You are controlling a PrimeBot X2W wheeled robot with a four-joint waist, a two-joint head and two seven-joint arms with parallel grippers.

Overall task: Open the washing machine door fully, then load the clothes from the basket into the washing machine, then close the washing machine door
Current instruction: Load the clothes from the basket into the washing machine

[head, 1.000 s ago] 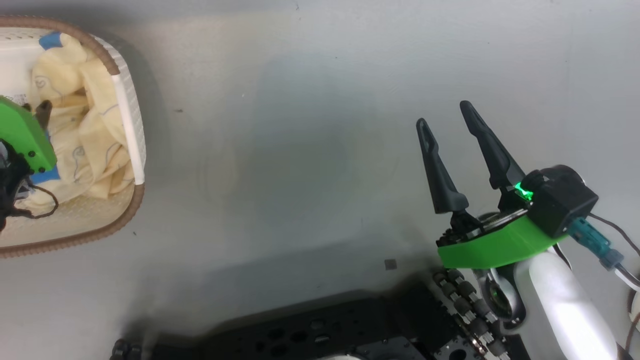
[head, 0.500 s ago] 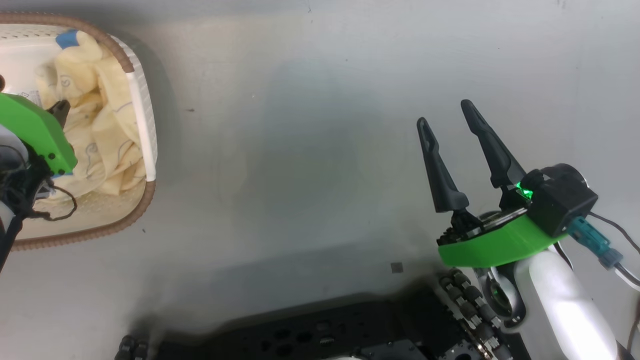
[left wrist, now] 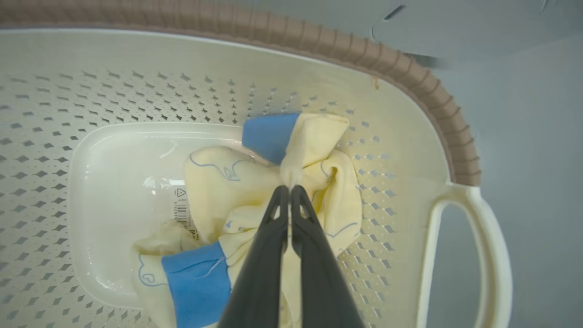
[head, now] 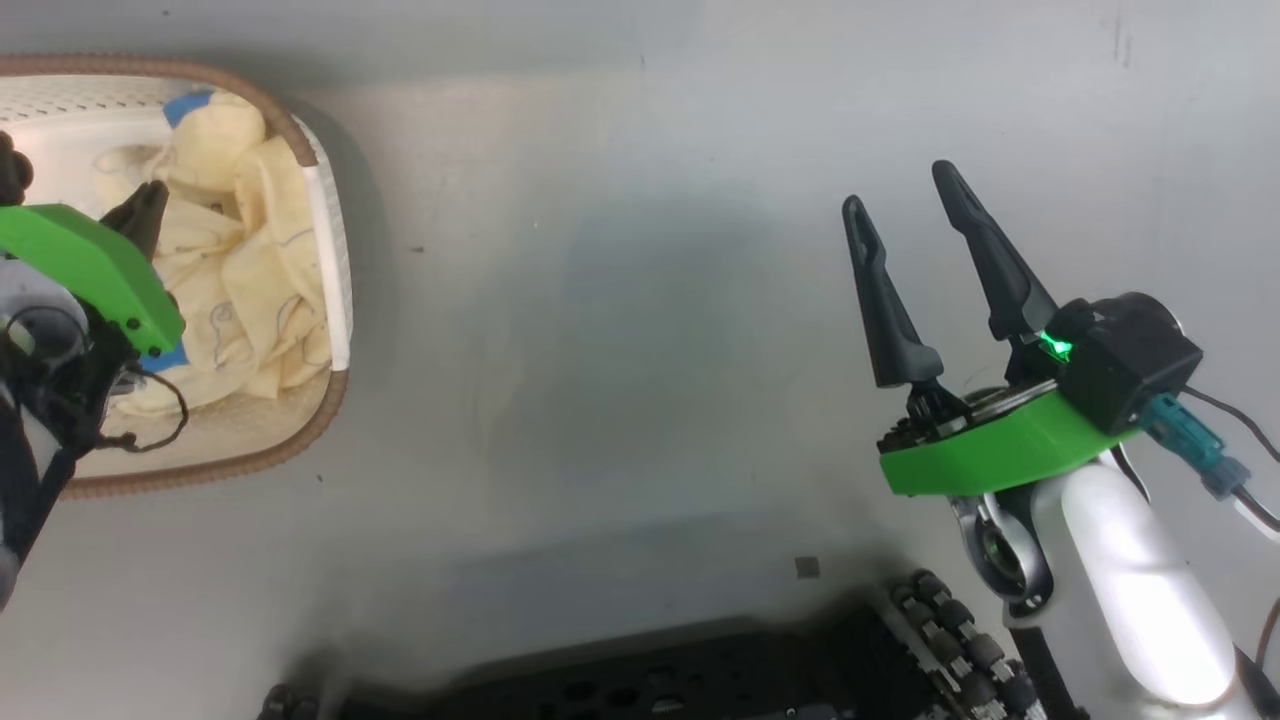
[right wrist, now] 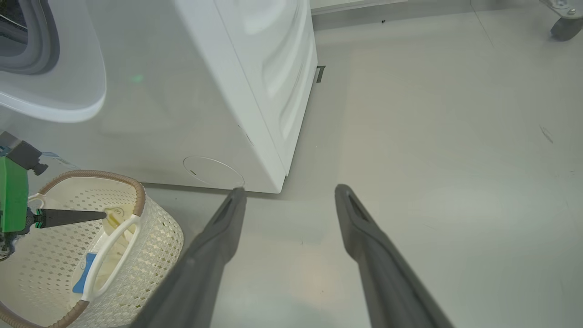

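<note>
The cream-white basket with a brown rim sits on the floor at the upper left of the head view. Inside it lie the cream-yellow clothes with blue patches. My left gripper is down in the basket, shut on a pinched fold of the clothes. My right gripper hangs open over bare floor, holding nothing. In the right wrist view the white washing machine stands just behind the basket, its grey gasket showing at the top left. The washing machine door is partly in view.
My black wheeled base fills the bottom edge of the head view. Grey floor stretches between basket and right arm. A caster wheel stands at the far right, beyond the washer.
The head view has shifted, so the basket sits further right in the picture. The fabric has bunched up toward my left fingers. The right gripper stays open.
</note>
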